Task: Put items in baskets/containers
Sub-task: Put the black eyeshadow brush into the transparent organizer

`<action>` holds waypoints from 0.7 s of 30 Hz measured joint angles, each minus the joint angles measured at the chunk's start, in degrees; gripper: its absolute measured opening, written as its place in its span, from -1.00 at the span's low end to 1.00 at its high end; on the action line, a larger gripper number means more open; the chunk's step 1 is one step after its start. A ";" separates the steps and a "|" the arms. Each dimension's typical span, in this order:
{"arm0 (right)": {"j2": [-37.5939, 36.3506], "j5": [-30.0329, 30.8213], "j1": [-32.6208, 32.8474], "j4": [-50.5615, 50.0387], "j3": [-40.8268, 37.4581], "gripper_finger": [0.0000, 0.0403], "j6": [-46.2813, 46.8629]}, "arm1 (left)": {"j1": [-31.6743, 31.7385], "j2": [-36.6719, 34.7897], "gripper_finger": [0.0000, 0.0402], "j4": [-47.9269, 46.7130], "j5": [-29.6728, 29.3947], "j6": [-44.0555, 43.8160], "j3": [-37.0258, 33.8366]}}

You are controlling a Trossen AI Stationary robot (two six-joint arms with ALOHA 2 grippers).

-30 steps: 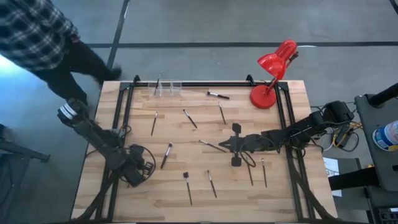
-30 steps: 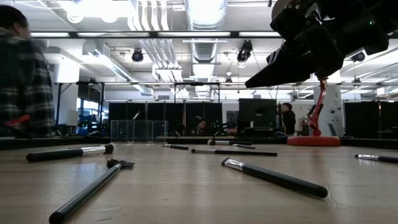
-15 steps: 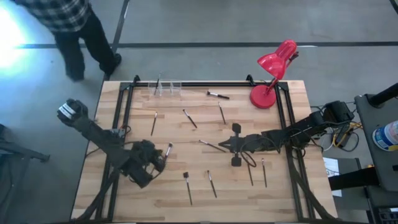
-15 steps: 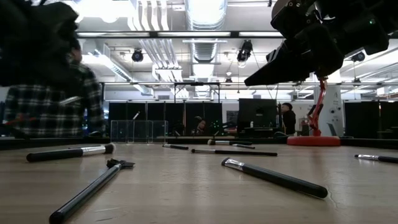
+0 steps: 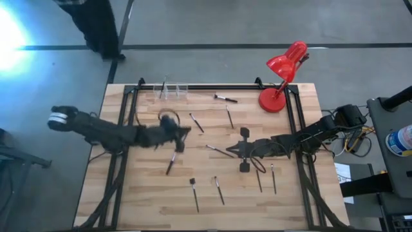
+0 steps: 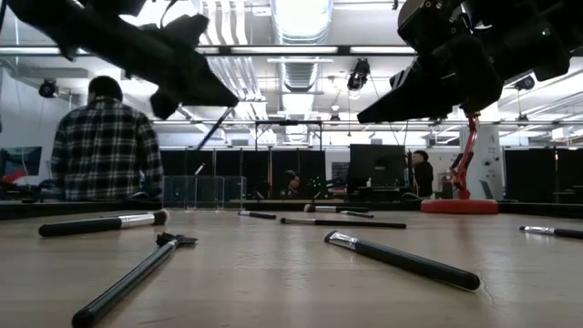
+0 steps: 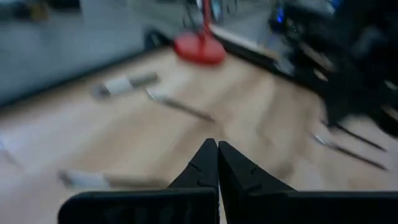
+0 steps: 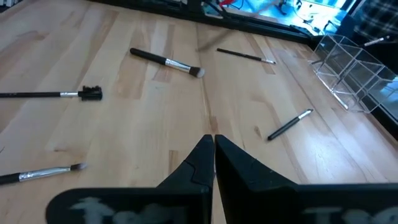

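Dark brushes (image 5: 171,162), ten loose.

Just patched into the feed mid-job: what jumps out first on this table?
The bright red desk lamp at the table's far right corner grabs the eye first. Next, thin dark makeup brushes lie scattered across the pale wooden table, none held. The left gripper reaches over the middle, fingers shut; the clear plastic compartments sit at the far edge.

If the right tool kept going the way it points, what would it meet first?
Likely nothing while it stays above the table: the shut right tool points toward the left tool. Lower down, the nearest brush lies just ahead.
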 joint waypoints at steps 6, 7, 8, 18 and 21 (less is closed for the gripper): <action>0.00 3.20 -0.68 1.01 0.00 -0.96 -2.37 | 16.54 -1.61 -1.00 5.44 1.19 11.69 -1.19; 0.00 3.21 -1.13 1.32 0.07 -0.96 -2.57 | 19.35 -1.62 -1.00 6.21 1.84 12.88 -1.19; 0.00 3.22 -1.61 1.44 0.27 -0.96 -2.82 | 22.25 -1.62 -1.00 6.94 2.48 13.96 -1.16; -0.92 3.33 -9.82 1.43 2.67 -0.96 -7.97 | 47.45 -1.44 -1.00 7.37 10.83 17.52 3.76; -1.13 3.06 -12.57 1.46 3.31 -0.96 -9.48 | 52.83 -0.21 -1.00 7.52 13.92 18.43 6.10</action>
